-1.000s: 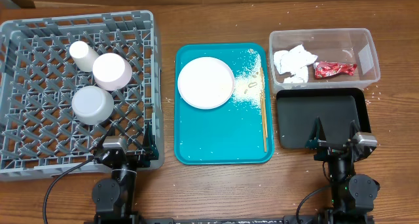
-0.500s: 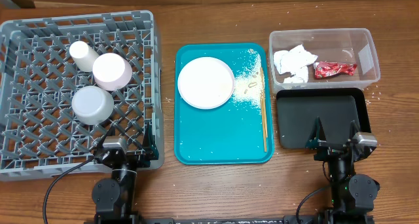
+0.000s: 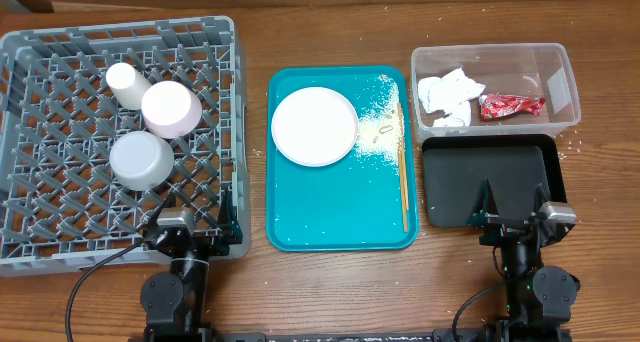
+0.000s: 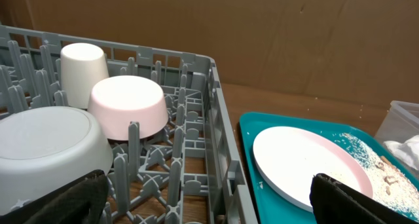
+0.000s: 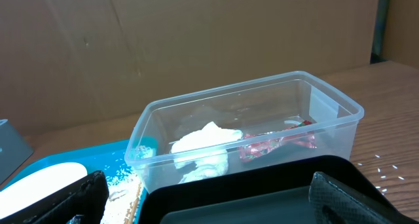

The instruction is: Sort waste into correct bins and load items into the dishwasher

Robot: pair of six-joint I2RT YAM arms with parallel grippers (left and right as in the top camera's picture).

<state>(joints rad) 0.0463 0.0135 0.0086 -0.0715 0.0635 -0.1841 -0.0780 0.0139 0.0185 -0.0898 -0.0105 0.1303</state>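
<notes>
Grippers wide, empty (left gripper (image 3: 194, 208), right gripper (image 3: 514, 202))

Bright, even light falls from above, leaving only short, soft shadows on the worktop (image 3: 330, 282). Overhead, the white plate (image 3: 314, 126) looks nearly washed out. In both wrist views the closest foreground blurs, and the clear tub (image 5: 249, 119) shows faint glare, perhaps from ceiling lamps.

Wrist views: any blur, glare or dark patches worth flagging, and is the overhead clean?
Overhead: even light, sharp, plate nearly blown white. Left wrist: bowls crisp, own fingers dark, featureless. Right wrist: faint sheen on tub, fingers likewise dark.
</notes>
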